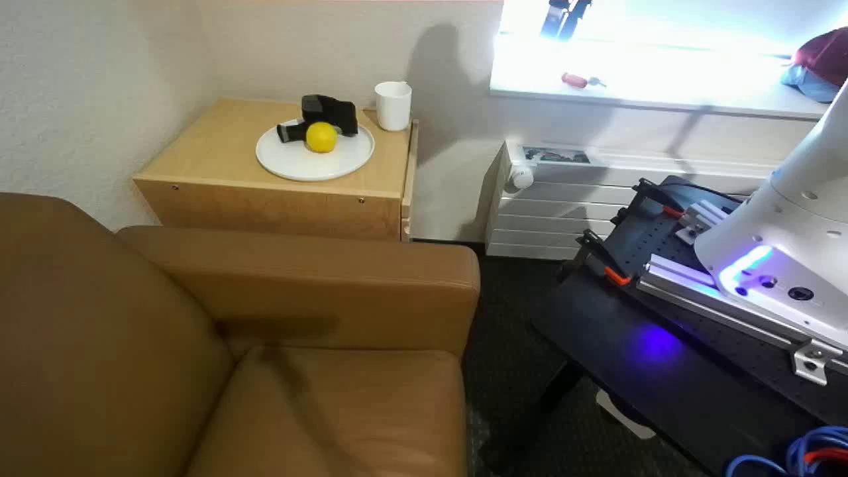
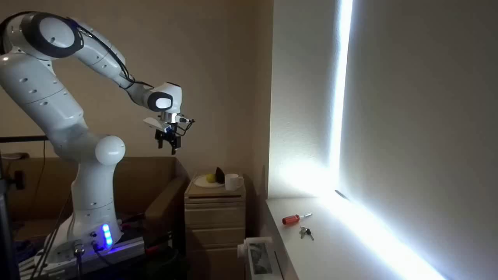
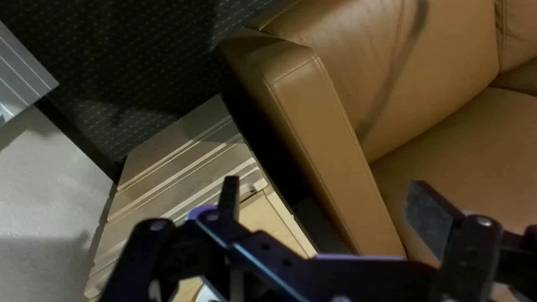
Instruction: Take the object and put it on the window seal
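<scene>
The black thing (image 1: 334,112) sits on the white plate (image 1: 301,167) on the desk (image 1: 209,152), at twelve o'clock from the yellow ball (image 1: 321,138) in an exterior view. I think it is light and hard, not easy to break, but its bumpy shape may twist. Best pinch its fat lump, toward two o'clock, not the thin end at eight. The hand (image 2: 167,147) is spread wide apart, holding nothing.

Space opens above the object (image 1: 331,114), ball (image 1: 321,138) alongside.
</scene>
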